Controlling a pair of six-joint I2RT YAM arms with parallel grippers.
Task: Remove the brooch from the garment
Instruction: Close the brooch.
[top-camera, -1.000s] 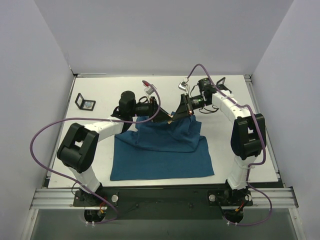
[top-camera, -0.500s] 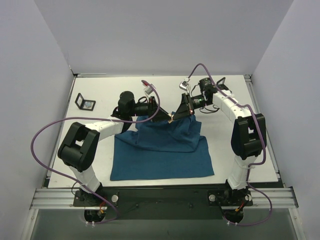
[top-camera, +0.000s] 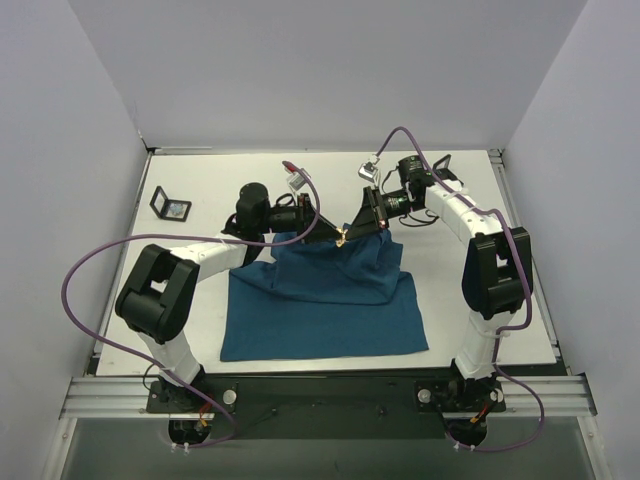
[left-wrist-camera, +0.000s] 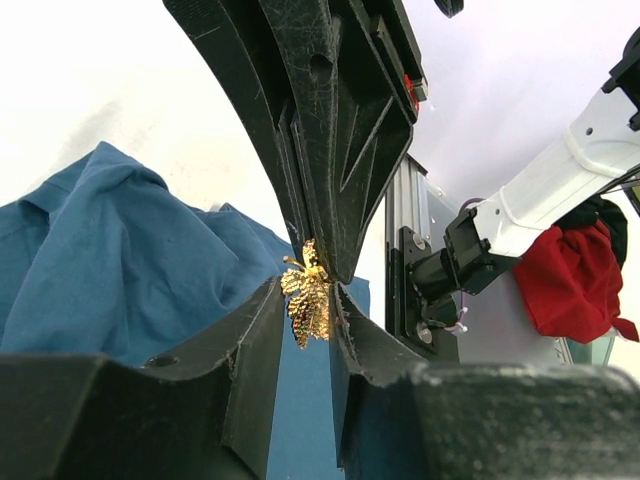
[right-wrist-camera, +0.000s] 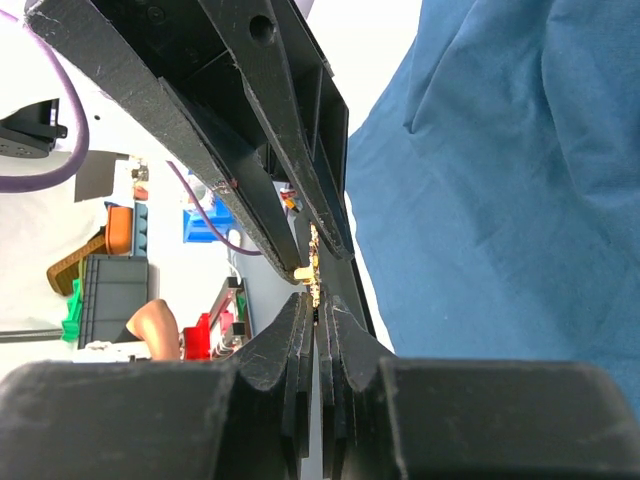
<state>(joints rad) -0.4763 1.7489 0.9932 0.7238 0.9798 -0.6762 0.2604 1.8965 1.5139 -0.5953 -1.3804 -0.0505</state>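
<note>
Pinches the top edge of the brooch (left-wrist-camera: 306, 305) with the right gripper (right-wrist-camera: 318, 306), tips pressed together. Brackets the same brooch with the left gripper (left-wrist-camera: 307, 292), fingers (left-wrist-camera: 255, 335) partly apart, one on each side; cannot tell real contact from a hair of clearance there. Holds the brooch up off the table (top-camera: 470, 300), at the raised far edge of the garment (top-camera: 320, 295), right between the two meeting grippers. Cannot tell pinned from freed: hides the back of the brooch behind black fingers in both wrist views, shows only a gold speck from above. Leaves most of the garment spread on the near half of the table, far part bunched and drawn up toward the grippers. Gives no clear sight of neck, sleeves or logo among the folds. Has a black square frame (top-camera: 170, 206) lying far left, well apart from the garment, and a second (top-camera: 443, 167) half hidden behind the right arm.
</note>
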